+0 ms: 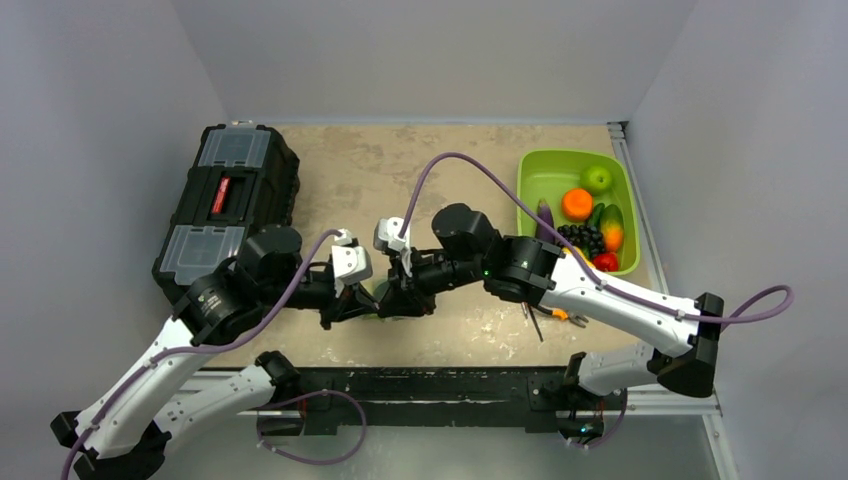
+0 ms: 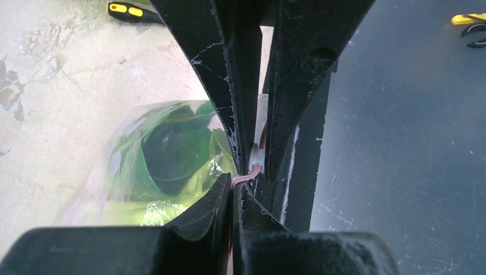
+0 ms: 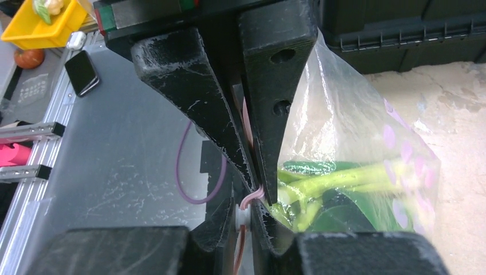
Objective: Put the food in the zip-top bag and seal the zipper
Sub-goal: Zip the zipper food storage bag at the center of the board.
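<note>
The clear zip-top bag [image 3: 344, 114] hangs between my two grippers above the table's near middle, its green showing in the top view [image 1: 375, 292]. The food [image 3: 338, 177], pale green stalks and dark leaves, lies inside it and shows through the plastic [image 2: 172, 154]. My left gripper [image 2: 236, 186] [image 1: 362, 300] is shut on the pink zipper [image 2: 247, 173]. Tip to tip with it, my right gripper [image 3: 243, 200] [image 1: 395, 298] is shut on the same zipper [image 3: 254, 196], a white piece between its fingers. How much of the strip is pressed together is hidden by the fingers.
A black toolbox [image 1: 228, 205] stands at the back left. A lime-green bin [image 1: 530, 170] with fruits and an eggplant sits at the right. Pliers [image 1: 550, 315] lie under the right arm. A yellow-and-black tool handle [image 2: 129, 11] lies on the table past the bag.
</note>
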### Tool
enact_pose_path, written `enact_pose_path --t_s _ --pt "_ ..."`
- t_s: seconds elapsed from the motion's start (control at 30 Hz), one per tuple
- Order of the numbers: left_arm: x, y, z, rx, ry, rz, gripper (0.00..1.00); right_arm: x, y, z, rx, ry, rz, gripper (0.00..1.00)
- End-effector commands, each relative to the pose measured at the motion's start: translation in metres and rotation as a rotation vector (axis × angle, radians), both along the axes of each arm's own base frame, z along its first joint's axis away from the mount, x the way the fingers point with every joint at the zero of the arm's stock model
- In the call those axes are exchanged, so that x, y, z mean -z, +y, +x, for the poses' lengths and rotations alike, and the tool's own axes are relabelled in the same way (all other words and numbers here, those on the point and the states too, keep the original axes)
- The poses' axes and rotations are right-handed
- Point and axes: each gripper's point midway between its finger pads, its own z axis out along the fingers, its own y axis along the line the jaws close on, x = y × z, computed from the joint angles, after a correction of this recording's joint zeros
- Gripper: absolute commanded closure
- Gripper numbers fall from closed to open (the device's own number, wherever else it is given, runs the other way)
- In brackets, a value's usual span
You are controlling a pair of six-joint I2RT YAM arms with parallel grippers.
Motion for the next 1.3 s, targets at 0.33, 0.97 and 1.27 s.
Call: enact_pose_path --t_s 0.33,0.97,1.27 --pt "-0.04 -0.01 0.007 0.0 -0.11 -0.139 1.0 -0.009 -0.017 0.018 0.17 -0.076 0.076 0.46" --pt "-0.037 -0.013 0.005 0.018 -0.076 -0.121 1.0 -0.018 -0.035 0.018 0.181 -0.095 -0.015 0.78" --pt "-0.042 -0.013 0.011 -0.027 -0.062 -0.126 0.89 -0.018 -0.037 0.035 0.263 -0.141 -0.042 1.0"
